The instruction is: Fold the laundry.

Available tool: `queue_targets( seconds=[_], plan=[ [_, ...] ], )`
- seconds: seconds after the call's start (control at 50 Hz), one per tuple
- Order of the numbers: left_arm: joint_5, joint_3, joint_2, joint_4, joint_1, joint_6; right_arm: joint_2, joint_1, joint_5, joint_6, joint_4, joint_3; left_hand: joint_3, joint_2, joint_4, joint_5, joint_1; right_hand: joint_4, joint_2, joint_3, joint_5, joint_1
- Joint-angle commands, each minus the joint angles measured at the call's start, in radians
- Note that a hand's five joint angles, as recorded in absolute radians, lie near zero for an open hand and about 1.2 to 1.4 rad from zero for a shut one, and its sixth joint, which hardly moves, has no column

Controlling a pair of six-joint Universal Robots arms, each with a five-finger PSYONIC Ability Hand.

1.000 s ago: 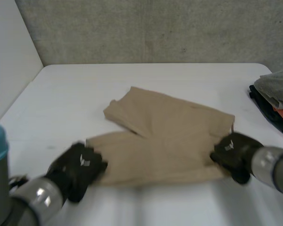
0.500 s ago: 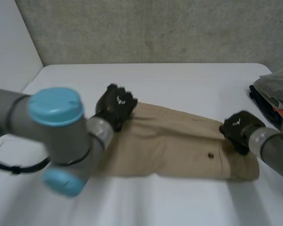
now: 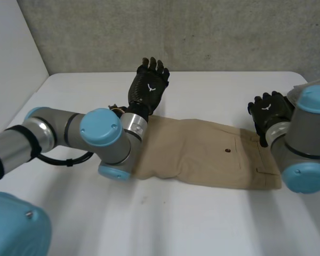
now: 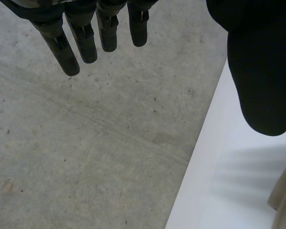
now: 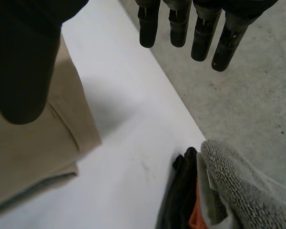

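Note:
Tan shorts (image 3: 202, 154) lie folded in half lengthwise on the white table (image 3: 213, 90), with a button pocket facing up. My left hand (image 3: 148, 88) is raised above the table just beyond the shorts' far left end, fingers (image 4: 86, 36) straight and spread, holding nothing. My right hand (image 3: 269, 113) hovers over the far right end, by the waistband (image 5: 62, 119); its fingers (image 5: 200, 33) are straight and empty too.
A stack of folded laundry (image 3: 312, 109) sits at the table's right edge: a grey towel (image 5: 243, 191) over orange and black items. A grey wall (image 3: 176, 32) runs behind the table's far edge.
Both hands carried the near edge of the shorts over to the far side, folding them in half, then let go and lifted off with fingers opened.

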Motion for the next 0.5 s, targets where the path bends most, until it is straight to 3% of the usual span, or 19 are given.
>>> queue_targets(
  seconds=[0.02, 0.12, 0.24, 0.32, 0.34, 0.38, 0.5],
  plan=[
    [-0.004, -0.2, 0.129, 0.01, 0.003, -0.049, -0.231, -0.056, -0.175, 0.16, 0.21, 0.203, -0.035, -0.028, -0.028, -0.046, -0.015, -0.059, -0.046, -0.033, -0.068, -0.029],
    [-0.005, -0.311, 0.213, 0.01, 0.007, -0.104, -0.246, -0.175, -0.297, 0.162, 0.32, 0.291, -0.035, -0.028, -0.028, -0.046, -0.015, -0.059, -0.046, -0.033, -0.068, -0.029],
    [-0.005, -0.357, 0.231, 0.01, 0.007, -0.158, -0.232, -0.215, -0.323, 0.16, 0.251, 0.358, -0.035, -0.028, -0.028, -0.046, -0.015, -0.059, -0.046, -0.033, -0.068, -0.029],
    [-0.007, -0.363, 0.23, 0.008, 0.005, -0.163, -0.197, -0.216, -0.308, 0.154, 0.173, 0.377, -0.035, -0.028, -0.028, -0.046, -0.015, 0.413, 0.426, 0.44, 0.404, 0.443],
    [-0.007, -0.364, 0.228, 0.007, 0.005, -0.163, -0.17, -0.216, -0.304, 0.151, 0.158, 0.375, -0.035, -0.028, -0.028, -0.046, -0.015, 0.802, 0.814, 0.828, 0.792, 0.831],
    [-0.008, -0.366, 0.228, 0.007, 0.002, -0.163, -0.151, -0.218, -0.303, 0.149, 0.153, 0.372, -0.035, -0.028, -0.028, -0.046, -0.015, 1.121, 1.134, 1.147, 1.112, 1.151],
    [-0.039, -0.378, 0.244, 0.004, 0.002, -0.164, -0.177, -0.27, -0.3, 0.133, 0.13, 0.38, -0.035, -0.028, -0.028, -0.046, -0.015, 1.163, 1.175, 1.189, 1.153, 1.192]
  ],
)
